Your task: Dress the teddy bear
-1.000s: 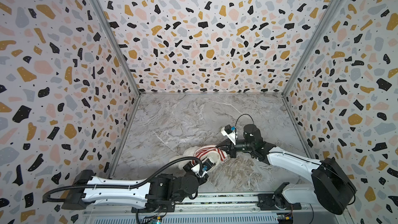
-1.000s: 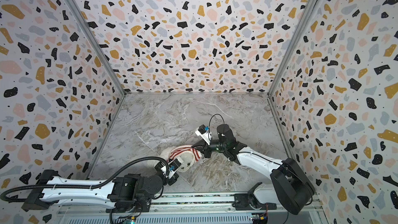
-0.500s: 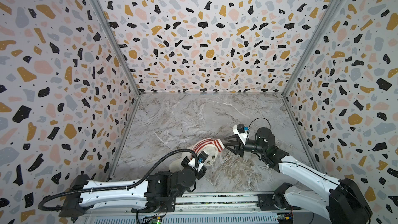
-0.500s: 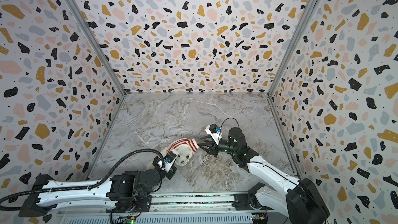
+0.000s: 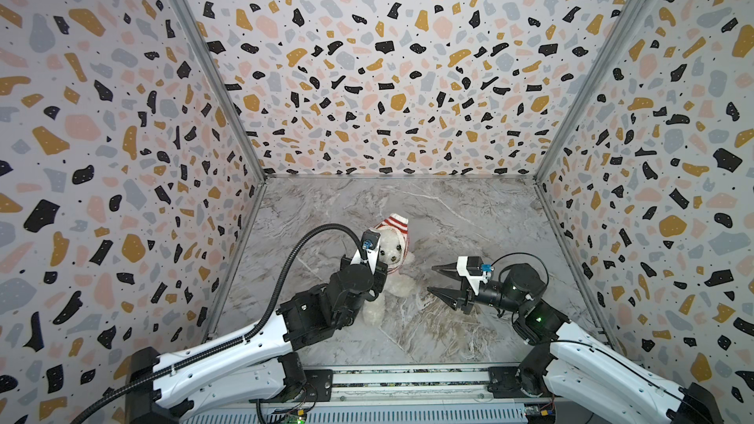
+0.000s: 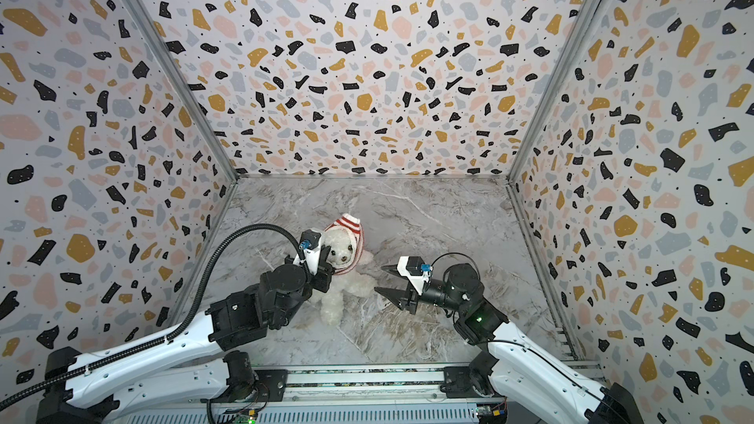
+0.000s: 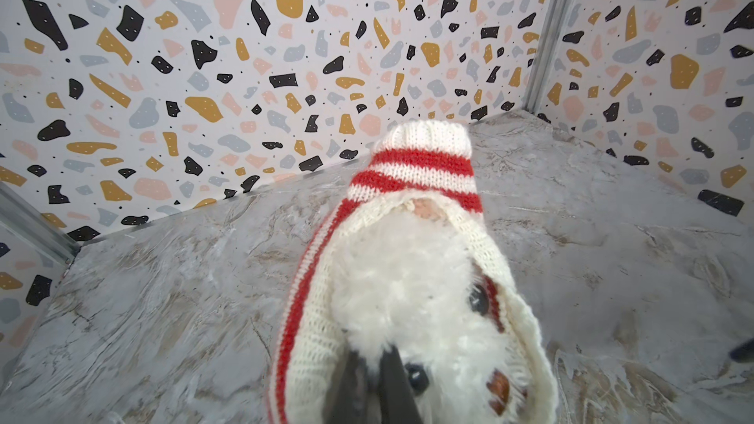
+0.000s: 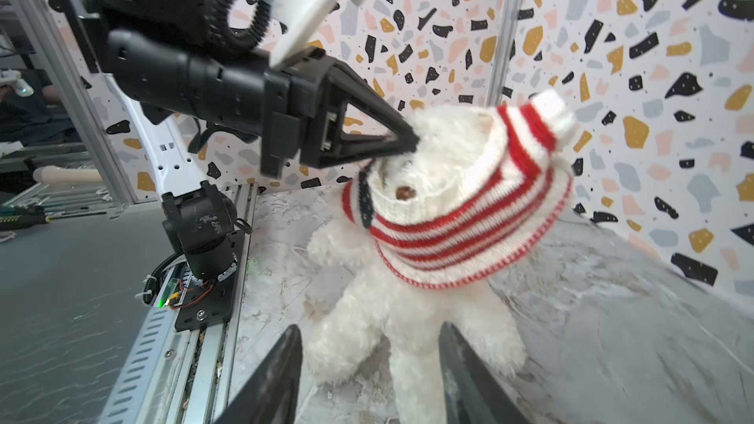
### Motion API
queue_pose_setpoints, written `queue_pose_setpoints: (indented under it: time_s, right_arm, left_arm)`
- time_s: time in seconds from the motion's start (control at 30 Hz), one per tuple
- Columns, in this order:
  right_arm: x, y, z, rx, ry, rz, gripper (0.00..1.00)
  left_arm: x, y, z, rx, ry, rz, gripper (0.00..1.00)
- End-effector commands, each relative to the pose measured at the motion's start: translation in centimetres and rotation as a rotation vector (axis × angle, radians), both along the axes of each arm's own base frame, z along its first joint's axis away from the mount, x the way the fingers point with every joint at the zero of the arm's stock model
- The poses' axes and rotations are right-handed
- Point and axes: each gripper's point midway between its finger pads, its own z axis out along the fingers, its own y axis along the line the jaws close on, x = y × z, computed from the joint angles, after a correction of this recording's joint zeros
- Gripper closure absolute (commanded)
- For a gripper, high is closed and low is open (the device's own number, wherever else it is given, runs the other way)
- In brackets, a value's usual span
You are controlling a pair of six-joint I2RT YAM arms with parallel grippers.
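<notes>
In both top views I look down into a booth: three walls [image 5: 367, 75] printed with terrazzo chips of black, ochre, pink and grey, joined by metal corner posts [image 5: 212, 75]. The table [image 5: 469, 218] has a grey marbled top with pale veins and brownish scuffs near the front. Both arms are mounted on a rail [image 5: 408, 379] along its near edge.

The teddy bear [image 5: 393, 279] is upright left of the table's middle, facing the rail. A red-and-white striped sweater [image 5: 398, 224] sits over its head like a hood. My left hand [image 5: 380, 275] is pressed against the side of the bear's head. My right hand [image 5: 430, 279] is just beside the bear, released and empty, jaws spread toward it.

In the left wrist view, the left hand's fingers [image 7: 391, 381] are clenched together on the white fur by a bead eye. The knit frames the face, and one tube end stands up behind the head. Bare marbled top runs back to the wall corner.

In the right wrist view, the sweater covers head and shoulders only, so arms, belly and legs are bare fur. The feet meet the table. The left hand's tip is shut at the face, just above the knit's edge. Past the rail the booth is open onto a grey floor, blurred.
</notes>
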Motion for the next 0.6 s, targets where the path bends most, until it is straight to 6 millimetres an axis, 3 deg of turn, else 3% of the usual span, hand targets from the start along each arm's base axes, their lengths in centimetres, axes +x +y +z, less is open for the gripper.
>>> queue_pose_setpoints:
  time_s: [0.0, 0.1, 0.17, 0.57]
  right_arm:
    - [2.3, 0.2, 1.6, 0.024, -0.011, -0.094, 0.45]
    - [4.7, 0.4, 1.5, -0.001, 0.09, -0.156, 0.44]
    - [5.6, 0.5, 1.2, -0.017, 0.154, -0.156, 0.43]
    - [6.5, 1.8, -0.9, -0.03, 0.317, -0.065, 0.51]
  left_arm:
    - [0.4, 0.6, 1.1, -0.001, -0.057, 0.026, 1.0]
    - [-1.6, -1.7, 1.0, -0.049, -0.125, -0.18, 1.0]
    - [-2.6, -1.9, 1.3, -0.117, -0.165, -0.248, 1.0]
    - [-4.4, -3.5, 1.1, -0.172, -0.141, -0.389, 1.0]
